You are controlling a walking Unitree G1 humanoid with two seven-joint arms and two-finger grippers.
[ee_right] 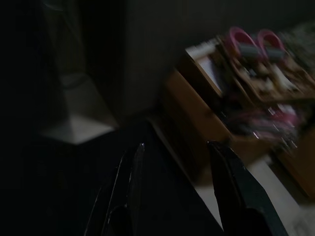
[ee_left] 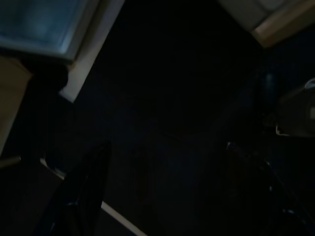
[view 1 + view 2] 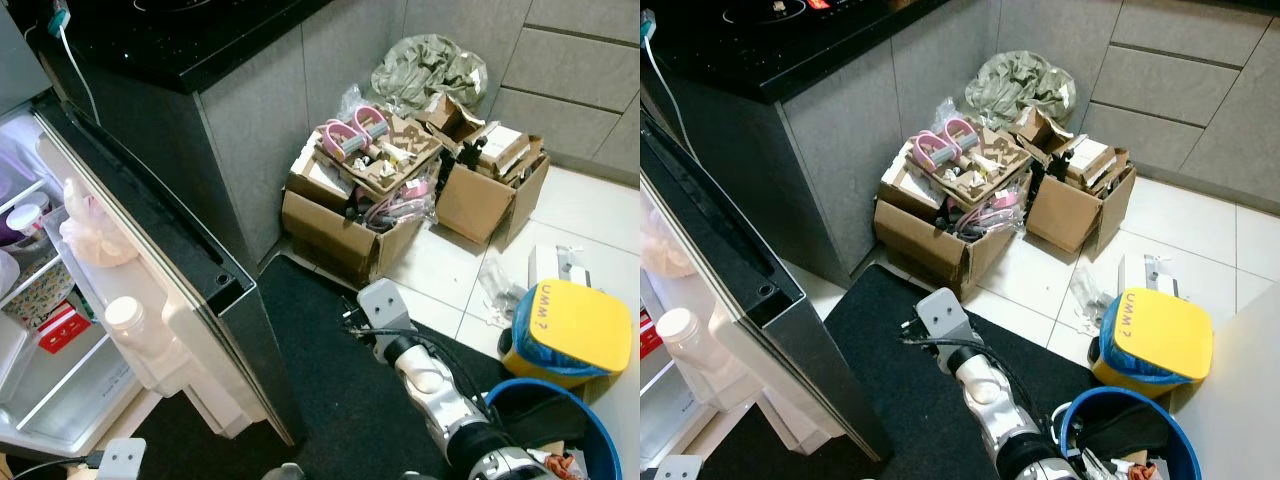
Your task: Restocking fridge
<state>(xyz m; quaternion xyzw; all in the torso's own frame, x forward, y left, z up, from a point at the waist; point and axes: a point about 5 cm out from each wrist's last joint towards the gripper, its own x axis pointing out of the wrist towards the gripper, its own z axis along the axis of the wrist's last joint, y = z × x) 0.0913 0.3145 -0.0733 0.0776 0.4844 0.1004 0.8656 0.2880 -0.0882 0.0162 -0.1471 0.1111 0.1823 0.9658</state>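
Note:
The fridge stands open on the left, its door swung toward me. A white-capped bottle and a pale bag sit in the door shelves, and a red carton lies on an inner shelf. My right arm's wrist reaches out over the black mat. In the right wrist view, my right gripper is open and holds nothing, aimed toward the cardboard boxes. In the dark left wrist view, my left gripper hangs open over the mat, low beside the fridge.
Open cardboard boxes full of clutter stand against the grey cabinets, with a crumpled bag behind. A yellow-lidded tub and a blue basket sit at the right on the tiled floor. A black counter stands behind the fridge door.

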